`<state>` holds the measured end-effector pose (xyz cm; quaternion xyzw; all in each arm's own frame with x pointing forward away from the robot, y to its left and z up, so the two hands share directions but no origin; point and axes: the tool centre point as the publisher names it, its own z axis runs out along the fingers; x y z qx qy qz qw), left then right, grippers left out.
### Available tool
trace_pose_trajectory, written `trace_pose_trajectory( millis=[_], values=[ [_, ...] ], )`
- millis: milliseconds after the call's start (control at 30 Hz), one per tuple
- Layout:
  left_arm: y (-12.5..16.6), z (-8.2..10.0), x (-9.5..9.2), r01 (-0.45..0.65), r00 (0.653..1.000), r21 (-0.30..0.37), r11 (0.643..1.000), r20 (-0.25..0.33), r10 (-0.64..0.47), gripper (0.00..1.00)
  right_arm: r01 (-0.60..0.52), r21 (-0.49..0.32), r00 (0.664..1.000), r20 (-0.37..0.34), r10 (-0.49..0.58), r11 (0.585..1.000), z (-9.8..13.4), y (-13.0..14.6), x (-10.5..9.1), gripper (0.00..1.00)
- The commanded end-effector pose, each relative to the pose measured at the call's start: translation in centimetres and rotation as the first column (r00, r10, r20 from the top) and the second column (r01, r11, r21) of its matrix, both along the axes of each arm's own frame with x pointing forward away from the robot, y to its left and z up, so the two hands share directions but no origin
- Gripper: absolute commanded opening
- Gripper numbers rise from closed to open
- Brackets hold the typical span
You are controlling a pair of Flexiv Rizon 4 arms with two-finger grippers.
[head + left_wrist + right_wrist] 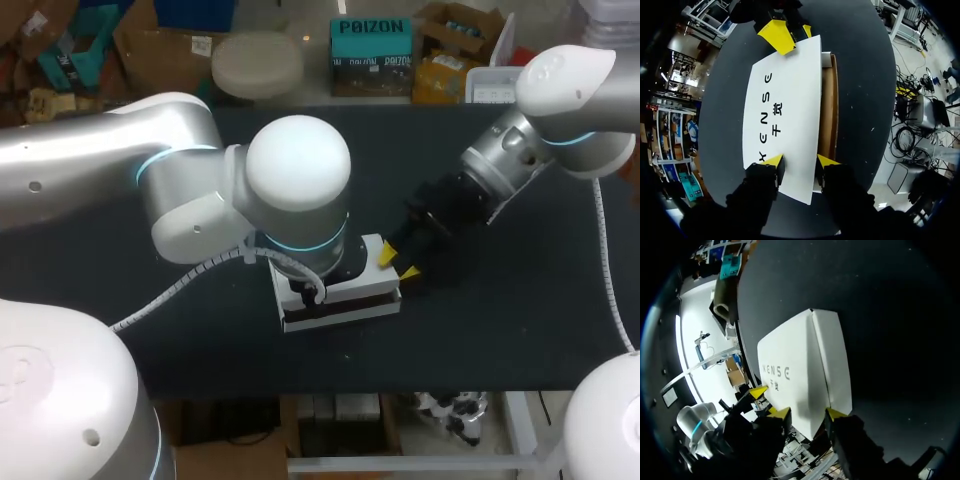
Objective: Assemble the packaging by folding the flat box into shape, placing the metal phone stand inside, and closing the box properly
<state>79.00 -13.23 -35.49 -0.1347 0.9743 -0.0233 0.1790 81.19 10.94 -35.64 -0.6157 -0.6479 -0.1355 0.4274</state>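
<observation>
At mid-table, the folded white box (800, 365) has its lid (785, 100) nearly shut, stand unseen, my left gripper (800, 161) parted over it, while I cannot tell my right gripper's (808, 413) hold.

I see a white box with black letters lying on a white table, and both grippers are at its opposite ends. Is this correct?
Not quite: the table is black, not white, as the head view shows. The rest holds: the white box bears black letters, and the left gripper and the right gripper are at its opposite ends.

White box (785, 100) — black lettering, brown inside, black table (865, 100), yellow-tipped left gripper (800, 161)
</observation>
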Motion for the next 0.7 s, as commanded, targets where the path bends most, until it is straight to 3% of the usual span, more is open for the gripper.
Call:
trace_pose_trajectory(
  millis=[33, 700],
  values=[
    [-0.26, -0.28, -0.24, -0.002, 1.0, 0.008, 1.0, 0.003, 0.002, 0.4, -0.003, -0.003, 1.0, -0.004, 0.003, 1.0, 0.0, 0.0, 0.15, 0.45],
    [-0.49, -0.93, -0.87, 0.012, 1.0, 0.015, 1.0, -0.012, -0.012, 0.41, 0.0, -0.001, 1.0, -0.003, 0.0, 1.0, 0.03, -0.28, 0.06, 0.44]
  ],
)
